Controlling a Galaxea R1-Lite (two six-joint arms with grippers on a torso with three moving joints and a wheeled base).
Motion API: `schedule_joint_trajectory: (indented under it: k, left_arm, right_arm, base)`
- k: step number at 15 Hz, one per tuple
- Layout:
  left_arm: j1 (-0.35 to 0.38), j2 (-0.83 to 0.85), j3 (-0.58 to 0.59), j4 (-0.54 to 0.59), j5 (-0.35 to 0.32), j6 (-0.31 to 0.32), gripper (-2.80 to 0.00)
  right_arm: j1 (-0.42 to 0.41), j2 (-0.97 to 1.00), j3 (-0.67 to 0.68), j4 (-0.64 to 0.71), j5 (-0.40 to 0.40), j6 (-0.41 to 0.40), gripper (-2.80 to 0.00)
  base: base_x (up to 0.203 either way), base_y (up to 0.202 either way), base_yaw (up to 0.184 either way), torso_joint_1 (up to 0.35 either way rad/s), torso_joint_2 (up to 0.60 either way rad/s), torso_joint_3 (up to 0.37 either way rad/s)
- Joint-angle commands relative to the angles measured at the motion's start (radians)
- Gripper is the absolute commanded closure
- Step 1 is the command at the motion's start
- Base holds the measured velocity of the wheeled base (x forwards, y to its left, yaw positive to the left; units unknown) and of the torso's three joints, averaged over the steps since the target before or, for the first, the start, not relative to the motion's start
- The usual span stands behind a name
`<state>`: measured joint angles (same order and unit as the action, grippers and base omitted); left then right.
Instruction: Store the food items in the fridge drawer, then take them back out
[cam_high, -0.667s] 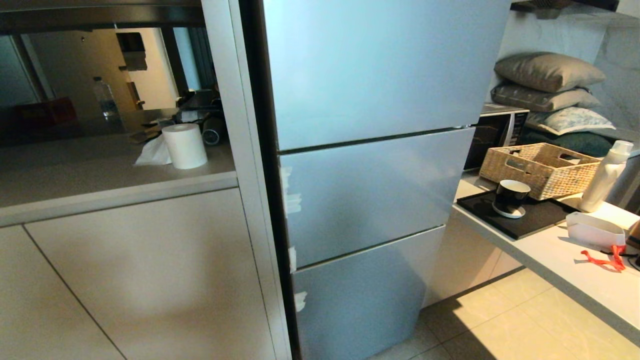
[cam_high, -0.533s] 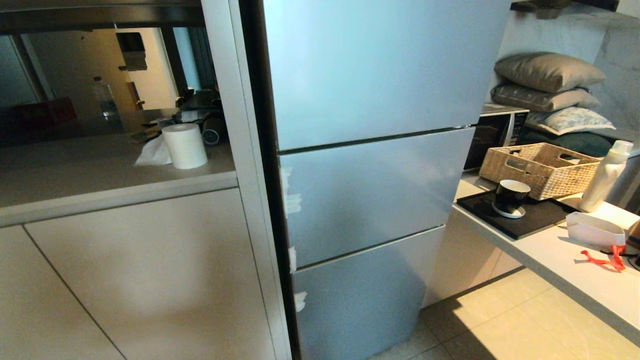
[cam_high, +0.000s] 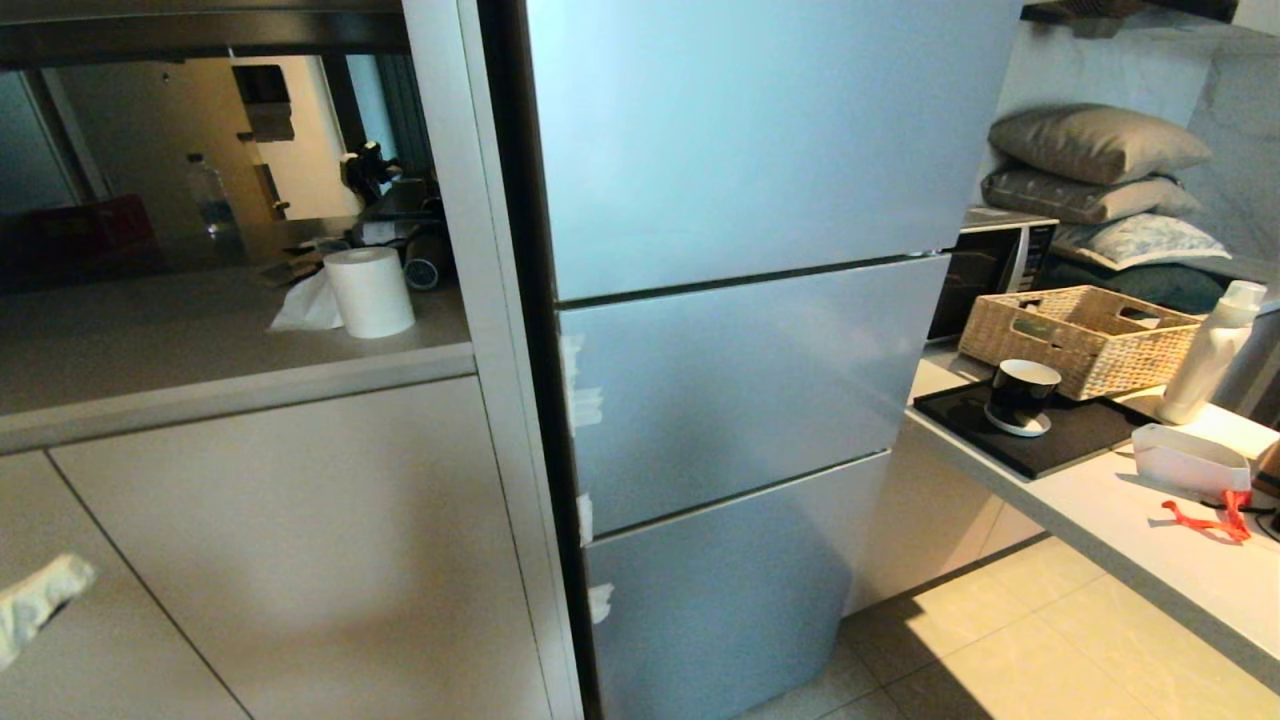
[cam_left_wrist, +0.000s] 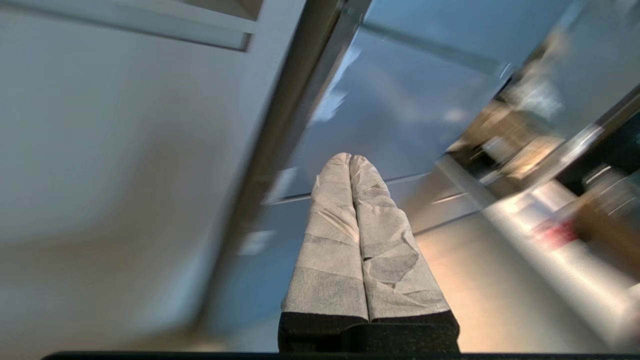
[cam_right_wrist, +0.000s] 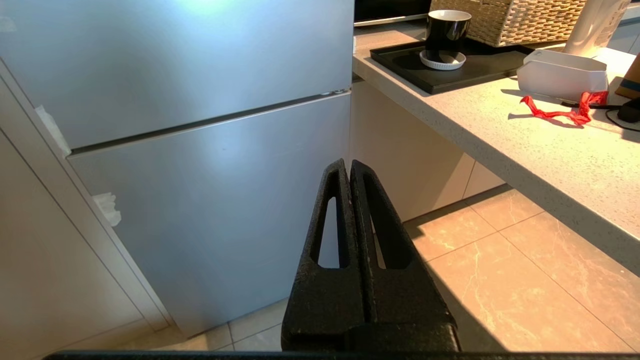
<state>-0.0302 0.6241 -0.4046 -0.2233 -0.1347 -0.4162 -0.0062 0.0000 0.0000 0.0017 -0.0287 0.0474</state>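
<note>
The silver fridge stands in front of me with all three of its doors closed, so the fridge drawer is hidden behind them. The food items are out of view. My left gripper, with fingers wrapped in white tape, pokes into the head view at the lower left, in front of the beige cabinet. In its wrist view the left gripper is shut on nothing and points toward the fridge's left edge. My right gripper is shut and empty, hanging low before the fridge's bottom door.
Right of the fridge, a counter carries a black tray with a cup, a wicker basket, a white bottle, a white tub and a thin red ribbon. A paper roll stands on the left shelf.
The left gripper's taped tip has risen into the head view at the lower left. The fridge and the counter items have not moved.
</note>
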Motion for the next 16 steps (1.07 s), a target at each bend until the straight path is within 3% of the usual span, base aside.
schedule_joint_trajectory:
  k: [1, 4, 7, 9, 10, 13, 16]
  left_arm:
    - [-0.006, 0.387, -0.085, -0.138, -0.011, -0.159, 0.00]
    - [-0.010, 0.721, -0.207, -0.301, -0.022, -0.375, 0.00]
    - [-0.018, 0.993, -0.309, -0.477, -0.027, -0.490, 0.00]
    - [-0.060, 1.117, -0.342, -0.604, -0.002, -0.521, 0.00]
    - [-0.098, 1.166, -0.363, -0.637, 0.041, -0.527, 0.00]
    - [-0.174, 1.284, -0.482, -0.662, 0.155, -0.534, 0.00]
    - [-0.196, 1.361, -0.557, -0.665, 0.179, -0.533, 0.00]
  right_arm:
    - [-0.001, 0.000, 0.000, 0.000, 0.000, 0.000, 0.00]
    - [-0.001, 0.001, 0.000, 0.000, 0.000, 0.000, 0.00]
    - [-0.001, 0.002, 0.000, 0.000, 0.000, 0.000, 0.00]
    - [-0.001, 0.002, 0.000, 0.000, 0.000, 0.000, 0.00]
    - [0.000, 0.000, 0.000, 0.000, 0.000, 0.000, 0.00]
    - [-0.001, 0.002, 0.000, 0.000, 0.000, 0.000, 0.00]
    - [-0.001, 0.000, 0.000, 0.000, -0.001, 0.000, 0.00]
  base:
    - [0.000, 0.000, 0.000, 0.000, 0.00, 0.000]
    - [0.000, 0.000, 0.000, 0.000, 0.00, 0.000]
    - [0.000, 0.000, 0.000, 0.000, 0.00, 0.000]
    - [0.000, 0.000, 0.000, 0.000, 0.00, 0.000]
    - [0.000, 0.000, 0.000, 0.000, 0.00, 0.000]
    - [0.000, 0.000, 0.000, 0.000, 0.00, 0.000]
    - [0.000, 0.000, 0.000, 0.000, 0.00, 0.000]
